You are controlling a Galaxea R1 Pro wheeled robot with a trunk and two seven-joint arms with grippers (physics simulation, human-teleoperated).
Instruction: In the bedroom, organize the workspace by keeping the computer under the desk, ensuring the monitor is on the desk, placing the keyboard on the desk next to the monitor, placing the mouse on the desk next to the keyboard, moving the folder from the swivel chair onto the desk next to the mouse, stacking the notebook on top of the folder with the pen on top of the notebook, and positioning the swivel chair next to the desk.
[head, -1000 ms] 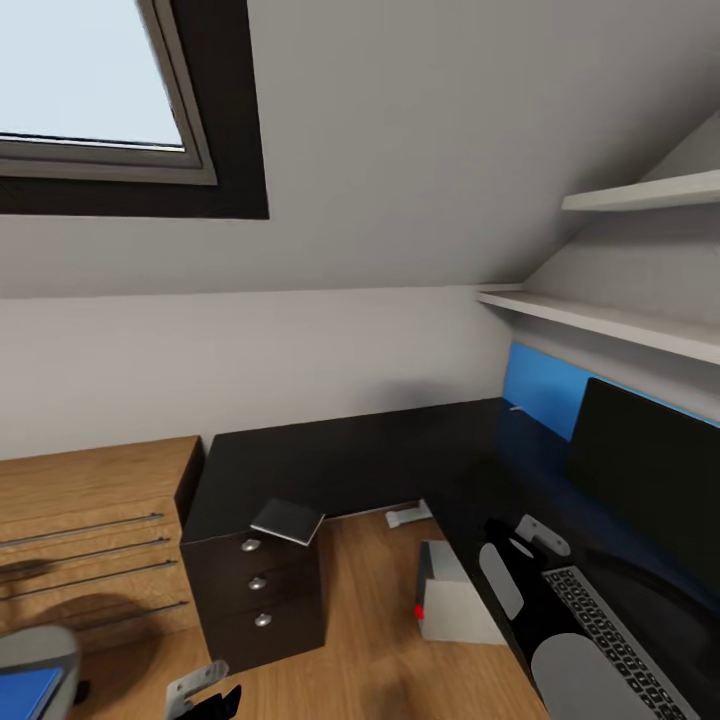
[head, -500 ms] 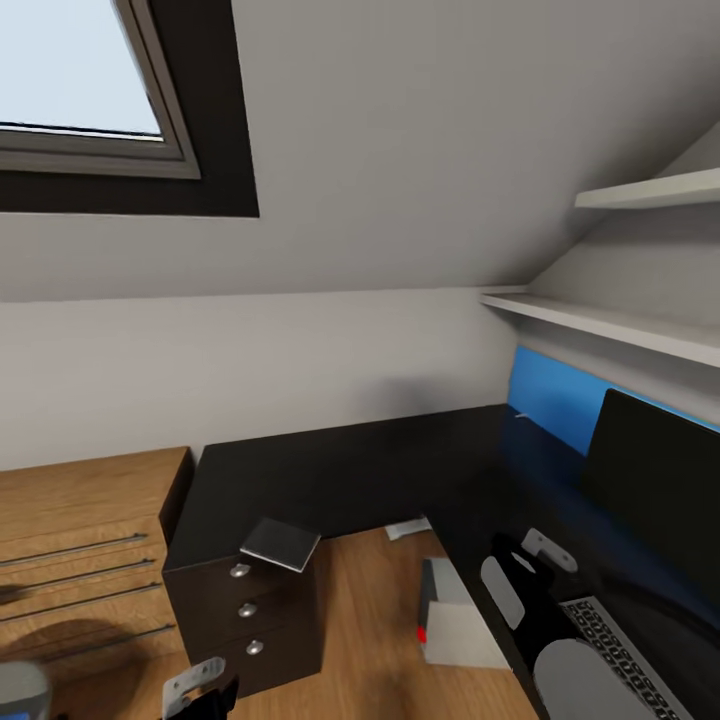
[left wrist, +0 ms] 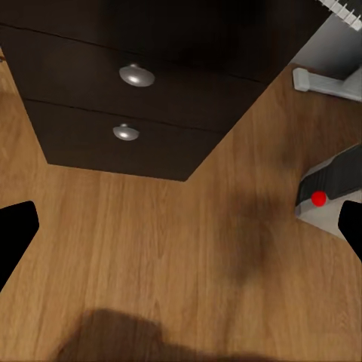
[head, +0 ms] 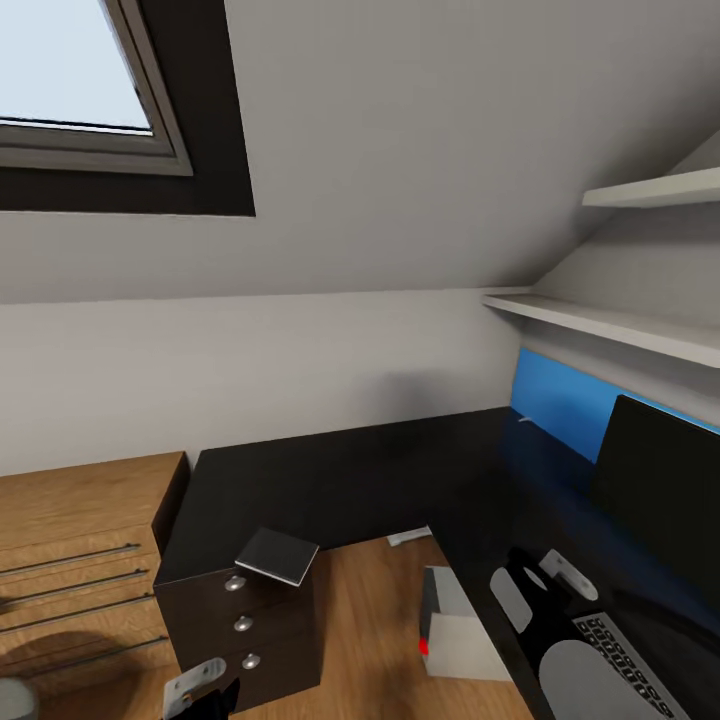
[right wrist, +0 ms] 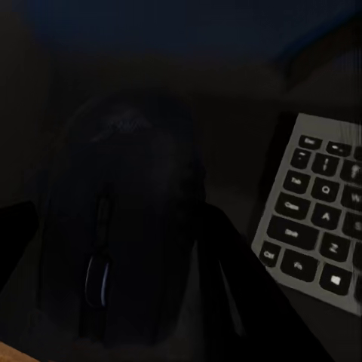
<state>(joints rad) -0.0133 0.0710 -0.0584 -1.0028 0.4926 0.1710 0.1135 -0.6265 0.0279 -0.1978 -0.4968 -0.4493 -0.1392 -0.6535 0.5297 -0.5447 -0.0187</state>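
Moved: camera turned; notebook [head: 277, 556] now sits lower left.
Right gripper [right wrist: 113, 226]: over mouse [right wrist: 121, 234], grip unclear.
Left gripper [left wrist: 181, 226]: wide open, empty.
Risk: mouse may bump keyboard [right wrist: 320, 219].

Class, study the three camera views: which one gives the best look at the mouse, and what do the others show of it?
The right wrist view shows the mouse best: it is seen close up with its scroll wheel, lying on the dark desk beside the keyboard. In the head view I cannot pick it out. The left wrist view looks at drawers and floor.

An attic bedroom workspace: sloped ceiling, skylight [head: 70, 80], black corner desk [head: 380, 470], monitor [head: 665, 480], wall shelves [head: 610, 325].
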